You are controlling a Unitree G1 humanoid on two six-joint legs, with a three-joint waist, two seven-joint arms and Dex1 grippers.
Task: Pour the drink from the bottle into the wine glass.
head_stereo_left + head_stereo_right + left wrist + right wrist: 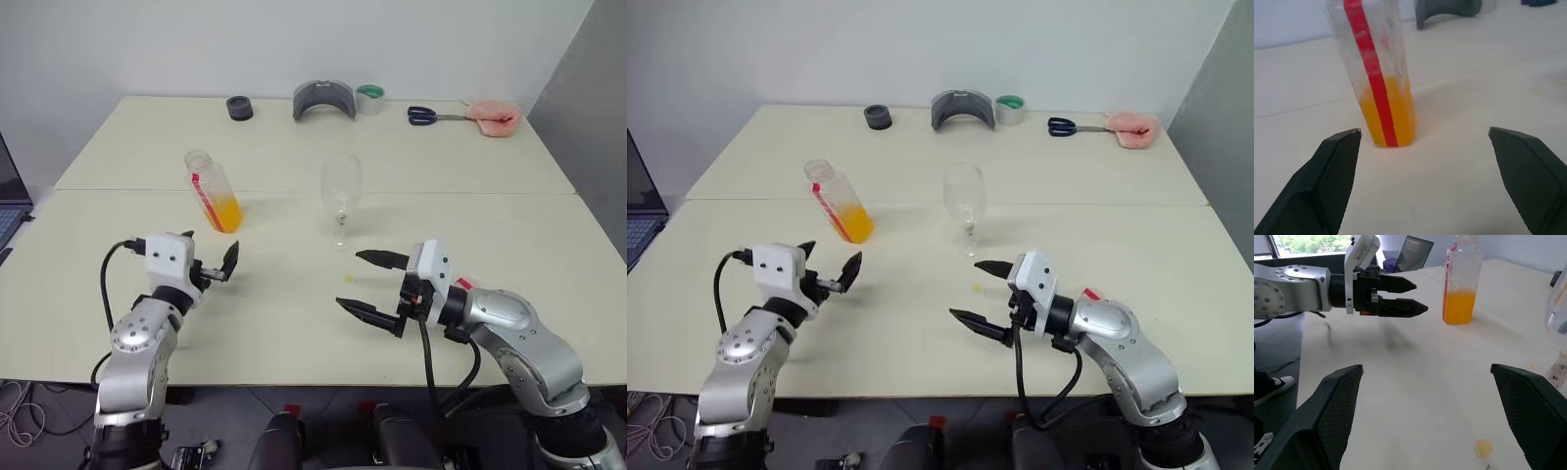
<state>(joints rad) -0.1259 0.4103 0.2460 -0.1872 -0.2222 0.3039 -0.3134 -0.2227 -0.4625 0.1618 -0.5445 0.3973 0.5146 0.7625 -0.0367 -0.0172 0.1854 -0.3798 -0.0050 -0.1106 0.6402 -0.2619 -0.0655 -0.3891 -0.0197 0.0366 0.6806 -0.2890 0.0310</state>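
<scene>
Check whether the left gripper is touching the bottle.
Apart. In the left wrist view the open left gripper stands short of the bottle, with bare table between fingertips and bottle.

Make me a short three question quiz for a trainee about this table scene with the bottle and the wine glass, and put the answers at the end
1. True or false: the wine glass already holds orange drink.
2. Which gripper is nearer the bottle: A) left gripper, B) right gripper?
3. Fill in: both grippers are ____, holding nothing.

Key
1. False: the glass looks empty, and the drink sits in the bottom of the bottle.
2. A: the bottle stands just ahead of the left gripper.
3. Open.
</scene>
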